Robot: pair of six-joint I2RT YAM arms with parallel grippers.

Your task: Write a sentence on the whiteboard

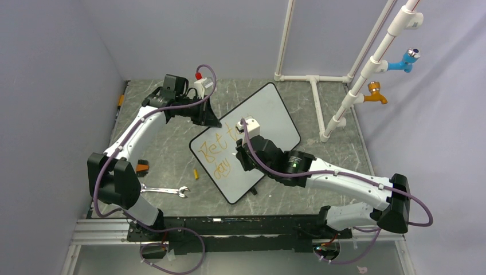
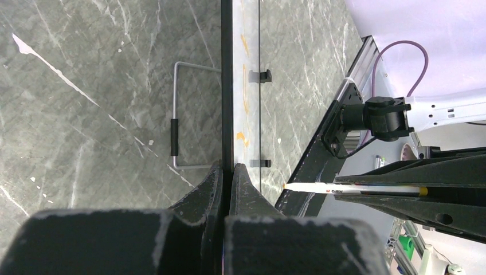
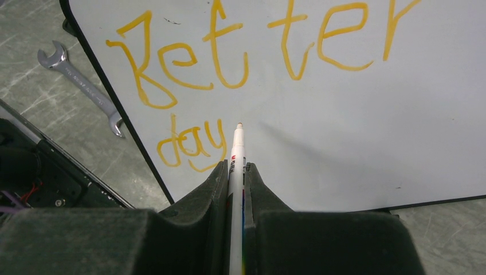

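Clamped in right gripper [image 3: 236, 167]: white marker [image 3: 236, 146], tip ahead, beside orange sentence [image 3: 229, 51] "Better day". Pinched in left gripper [image 2: 227, 172]: whiteboard [image 2: 245, 86] edge.

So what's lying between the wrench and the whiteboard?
A small orange-yellow piece, perhaps a pen cap, lies between the wrench and the whiteboard; only the top view shows it.

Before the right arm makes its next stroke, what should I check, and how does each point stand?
1. Left gripper shut on the whiteboard edge: ok.
2. Right gripper shut on the marker, tip pointing forward: ok.
3. Marker tip touching the board: cannot tell.
4. The sentence finished: not ok, it reads only "Better" and "day".
5. Bare board beyond "day" for more letters: ok.
6. Wrench lying off the board: ok.
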